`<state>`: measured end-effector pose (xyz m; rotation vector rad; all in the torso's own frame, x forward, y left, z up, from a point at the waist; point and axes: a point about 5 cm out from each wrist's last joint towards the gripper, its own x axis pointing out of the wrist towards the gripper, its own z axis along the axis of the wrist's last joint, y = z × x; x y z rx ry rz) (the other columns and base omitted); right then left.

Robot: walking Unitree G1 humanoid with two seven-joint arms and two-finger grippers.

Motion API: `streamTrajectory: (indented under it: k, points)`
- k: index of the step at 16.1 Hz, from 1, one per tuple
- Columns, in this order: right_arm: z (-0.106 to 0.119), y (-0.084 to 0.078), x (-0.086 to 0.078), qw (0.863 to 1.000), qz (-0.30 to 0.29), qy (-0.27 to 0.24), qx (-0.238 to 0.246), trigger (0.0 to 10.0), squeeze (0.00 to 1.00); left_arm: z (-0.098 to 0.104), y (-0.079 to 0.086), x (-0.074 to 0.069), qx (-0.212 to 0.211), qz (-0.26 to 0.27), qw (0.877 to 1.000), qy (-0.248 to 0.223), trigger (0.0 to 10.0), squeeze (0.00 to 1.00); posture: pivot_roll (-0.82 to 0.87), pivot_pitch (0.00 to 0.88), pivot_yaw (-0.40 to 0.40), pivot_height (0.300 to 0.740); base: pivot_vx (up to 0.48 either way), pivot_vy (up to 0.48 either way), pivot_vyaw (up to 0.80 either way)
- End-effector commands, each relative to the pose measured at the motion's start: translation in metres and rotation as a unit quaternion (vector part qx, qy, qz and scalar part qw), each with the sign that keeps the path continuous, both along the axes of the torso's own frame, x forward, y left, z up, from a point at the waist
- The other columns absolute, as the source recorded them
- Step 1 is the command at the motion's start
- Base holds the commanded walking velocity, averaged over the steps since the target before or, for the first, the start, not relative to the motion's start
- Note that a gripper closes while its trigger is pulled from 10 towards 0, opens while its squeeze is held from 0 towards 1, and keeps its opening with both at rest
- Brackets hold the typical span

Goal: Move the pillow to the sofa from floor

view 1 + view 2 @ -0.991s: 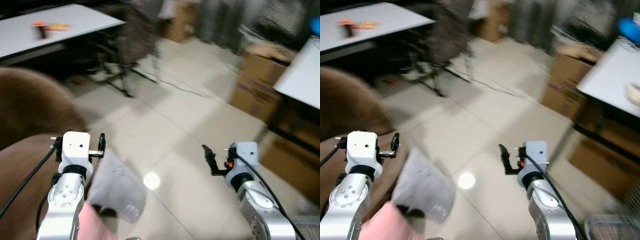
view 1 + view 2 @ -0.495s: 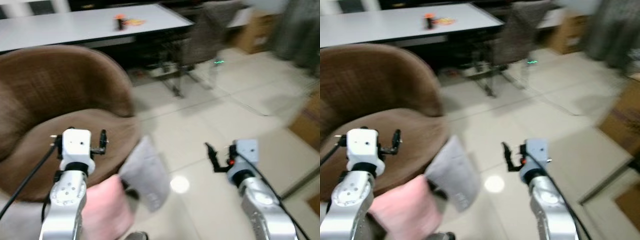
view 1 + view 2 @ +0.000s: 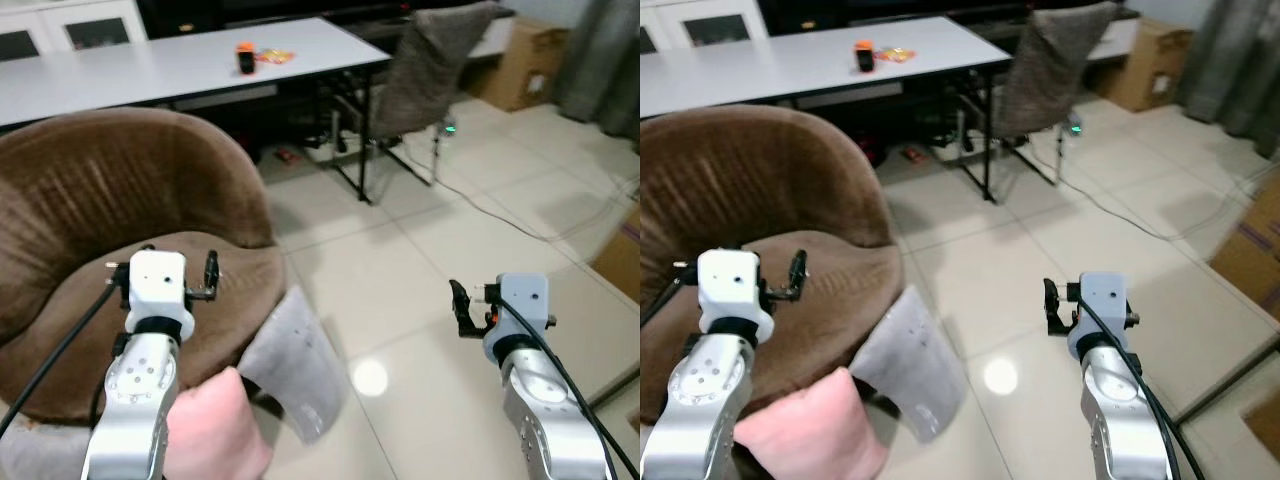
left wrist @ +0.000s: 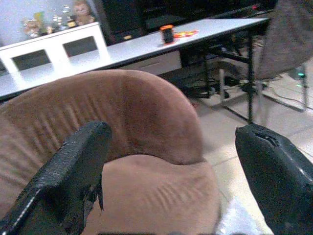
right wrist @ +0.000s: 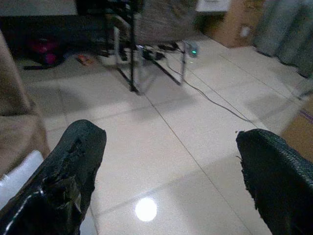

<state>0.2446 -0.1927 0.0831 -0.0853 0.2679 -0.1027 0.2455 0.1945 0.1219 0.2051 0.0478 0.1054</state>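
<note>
Since a second ago my view is swinging left onto the brown sofa (image 3: 120,230) | pillow (image 3: 295,360) is on the floor against its near right edge, not yet on the seat | left gripper (image 4: 171,171) and right gripper (image 5: 171,171) are both gaping, holding nothing.

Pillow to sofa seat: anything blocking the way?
Nothing visible. The pillow stands on the floor against the front of the sofa, by a pink pillow; the seat is bare. Left tool is over the seat, right tool over floor, both open.

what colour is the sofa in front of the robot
Brown, with a ribbed plush look; the sofa shows best in the left eye view.
</note>
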Motion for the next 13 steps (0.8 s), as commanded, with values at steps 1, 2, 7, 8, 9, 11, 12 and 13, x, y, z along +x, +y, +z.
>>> streamTrajectory:
  k: [1,2,7,8,9,11,12,13]
  points:
    - [0.0026,0.0096,0.0017,1.000,0.017,-0.007,0.010,10.0,1.00,0.0004,0.0058,-0.0005,0.003,0.005,1.000,0.002,10.0,0.00,-0.05,0.000,0.023,0.740,0.480,0.000,0.00]
    - [0.0029,0.0107,0.0009,1.000,0.020,-0.008,0.012,10.0,1.00,0.0006,0.0051,-0.0004,0.002,0.003,1.000,0.002,10.0,0.00,-0.05,0.000,0.026,0.740,0.480,0.000,0.00]
    - [0.0071,0.0122,0.0009,0.999,0.037,-0.021,0.015,10.0,1.00,0.0005,0.0034,-0.0008,-0.002,0.005,1.000,-0.002,10.0,0.00,-0.06,0.000,0.023,0.740,0.380,0.000,0.24]
    - [0.0082,0.0129,0.0019,0.999,0.043,-0.022,0.009,10.0,1.00,-0.0016,0.0049,-0.0004,0.004,0.021,1.000,0.011,10.0,0.00,-0.05,0.000,0.019,0.740,0.000,0.000,0.80]
    - [0.0081,0.0126,0.0027,0.999,0.042,-0.022,0.011,10.0,1.00,-0.0008,0.0052,-0.0002,-0.003,0.022,1.000,0.003,10.0,0.00,-0.05,0.000,0.019,0.740,0.000,0.000,0.80]
    - [0.0076,0.0133,0.0035,0.999,0.046,-0.021,0.014,10.0,1.00,0.0004,0.0038,-0.0011,0.008,0.014,1.000,0.001,10.0,0.00,-0.05,0.000,0.012,0.740,0.000,0.000,0.80]
    - [0.0075,0.0142,0.0039,0.998,0.049,-0.020,0.014,10.0,1.00,0.0004,0.0040,-0.0016,0.008,0.016,1.000,0.001,10.0,0.00,-0.05,0.000,0.009,0.740,0.000,-0.300,0.80]
    - [0.0077,0.0148,0.0042,0.998,0.051,-0.021,0.015,10.0,1.00,0.0004,0.0040,-0.0019,0.007,0.017,1.000,0.001,10.0,0.00,-0.05,0.000,0.009,0.740,0.000,-0.334,0.80]
